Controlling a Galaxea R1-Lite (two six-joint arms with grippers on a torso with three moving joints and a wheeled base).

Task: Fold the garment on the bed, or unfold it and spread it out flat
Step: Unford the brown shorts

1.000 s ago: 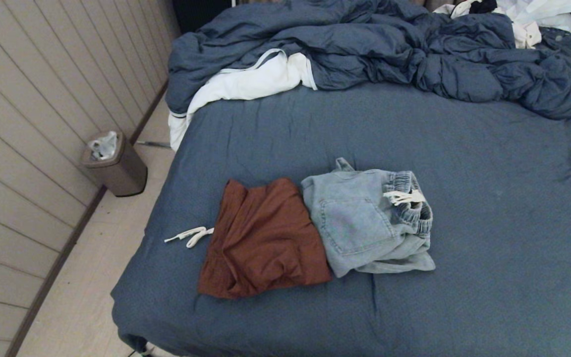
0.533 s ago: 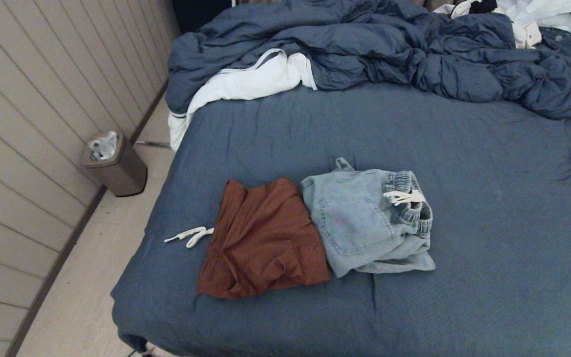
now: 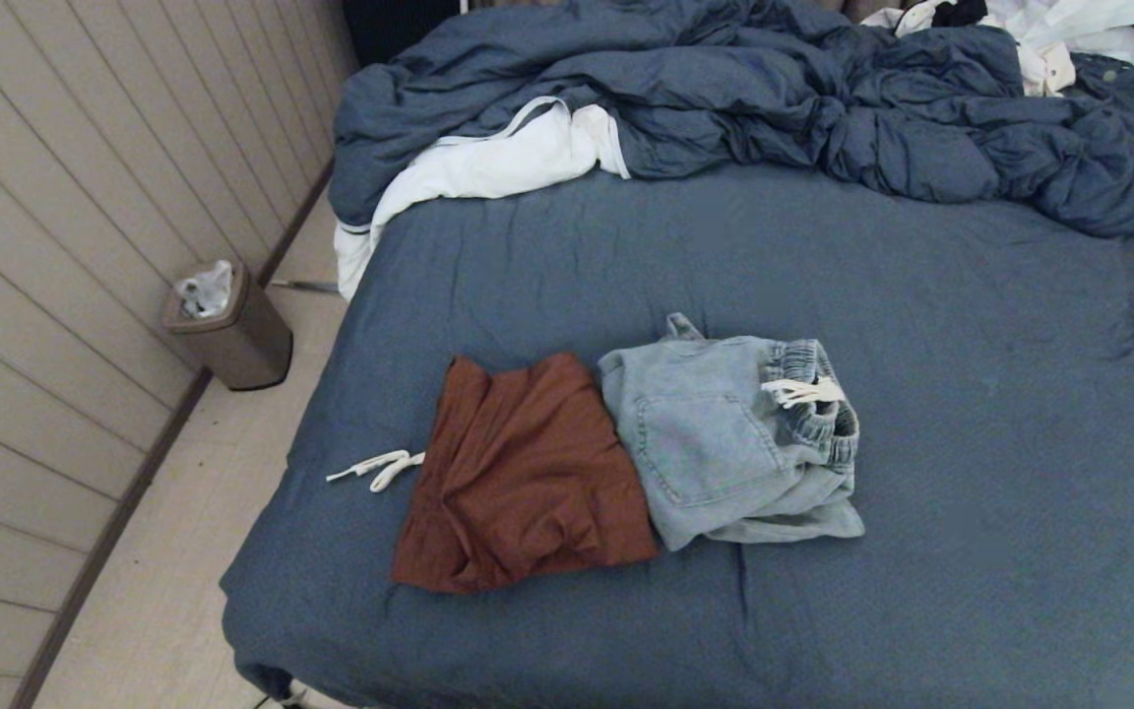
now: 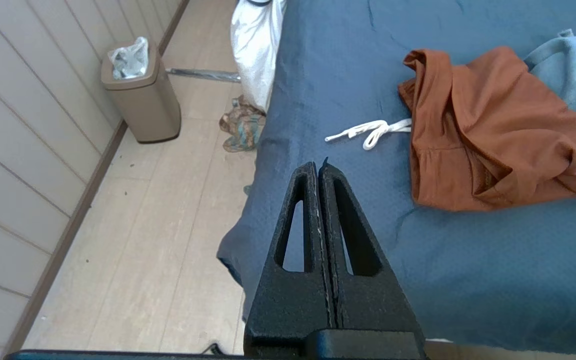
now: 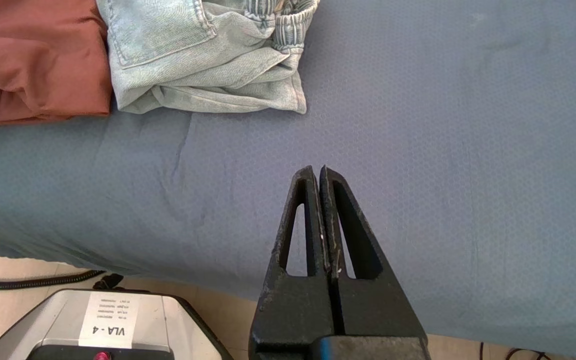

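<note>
Two folded garments lie side by side on the bed's slate-blue sheet point(image 3: 971, 414): rust-brown shorts point(image 3: 523, 473) with a white drawstring point(image 3: 375, 468) trailing off their left side, and light denim shorts point(image 3: 724, 438) with an elastic waist. The brown shorts point(image 4: 493, 135) show in the left wrist view and the denim shorts point(image 5: 203, 55) in the right wrist view. My left gripper point(image 4: 317, 167) hangs shut and empty over the bed's near left corner. My right gripper point(image 5: 317, 171) is shut and empty above bare sheet near the front edge. Neither arm shows in the head view.
A rumpled dark blue duvet point(image 3: 774, 98) with white lining point(image 3: 488, 162) fills the far end of the bed, with white clothes point(image 3: 1069, 34) at the far right. A brown bin point(image 3: 232, 330) stands on the floor by the panelled wall. The robot's base point(image 5: 103, 322) is below the front edge.
</note>
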